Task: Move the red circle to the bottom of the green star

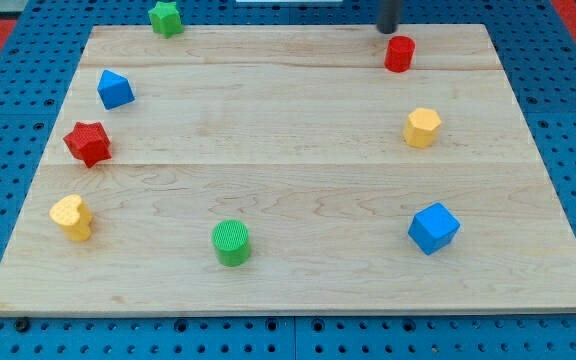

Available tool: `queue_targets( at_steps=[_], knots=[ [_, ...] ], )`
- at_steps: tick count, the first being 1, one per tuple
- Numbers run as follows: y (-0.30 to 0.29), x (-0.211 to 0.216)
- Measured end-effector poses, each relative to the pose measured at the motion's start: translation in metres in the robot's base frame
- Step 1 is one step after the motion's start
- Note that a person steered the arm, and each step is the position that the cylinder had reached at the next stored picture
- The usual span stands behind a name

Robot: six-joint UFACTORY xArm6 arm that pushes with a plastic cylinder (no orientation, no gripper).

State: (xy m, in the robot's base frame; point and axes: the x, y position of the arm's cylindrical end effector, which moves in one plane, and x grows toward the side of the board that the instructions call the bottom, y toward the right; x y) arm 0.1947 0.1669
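Observation:
The red circle (399, 53) stands near the view's top right of the wooden board (288, 170). The green star (166, 17) sits at the view's top edge, left of centre, far to the left of the red circle. My tip (388, 30) is at the view's top, just above and slightly left of the red circle, close to it; I cannot tell whether it touches. Only the rod's lower end shows.
A blue block (115, 89) and a red star (88, 143) lie at the left. A yellow heart (72, 216) is at the lower left, a green circle (231, 242) at the bottom centre, a blue block (433, 227) at the lower right, a yellow hexagon (422, 127) at the right.

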Motion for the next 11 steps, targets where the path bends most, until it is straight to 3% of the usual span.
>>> queue_targets(
  at_steps=[1, 2, 3, 4, 5, 7, 8, 9, 11],
  knots=[
    [0.072, 0.013],
    [0.038, 0.057],
    [-0.039, 0.053],
    [-0.078, 0.058],
    [-0.058, 0.084],
    [-0.172, 0.031],
    [-0.176, 0.031],
    [-0.240, 0.024],
    [-0.287, 0.022]
  ],
)
